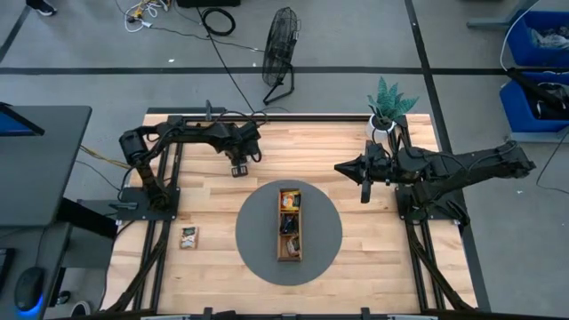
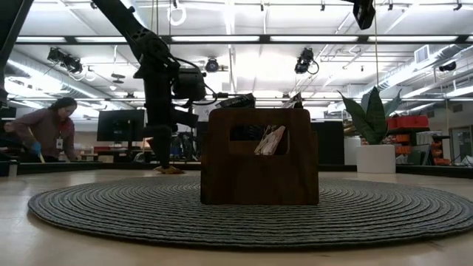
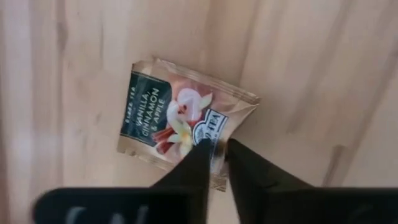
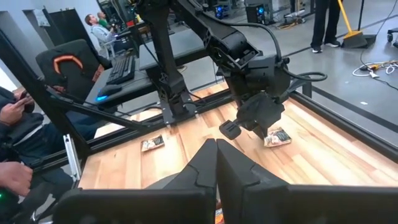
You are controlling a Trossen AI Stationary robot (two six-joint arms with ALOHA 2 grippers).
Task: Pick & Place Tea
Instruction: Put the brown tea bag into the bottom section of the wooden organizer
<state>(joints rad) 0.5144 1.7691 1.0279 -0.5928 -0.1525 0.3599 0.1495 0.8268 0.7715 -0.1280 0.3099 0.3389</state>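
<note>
The left pincer (image 3: 216,163) is seen closing on the edge of a tea sachet (image 3: 180,118) lying flat on the wooden worktop (image 1: 213,191), well apart from the divided tray (image 1: 290,224) on the round mat (image 1: 258,233), while the right pincer (image 1: 364,191) is held shut above the worktop.

Tan sachet (image 3: 180,121) flat on wood, another (image 1: 188,236) apart, several in tray (image 1: 290,224)

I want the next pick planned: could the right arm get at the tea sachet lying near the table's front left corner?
Probably not easily. That sachet lies on the far side of the tray from the right gripper, which hovers at the table's right, shut. The left gripper is nearer.
</note>
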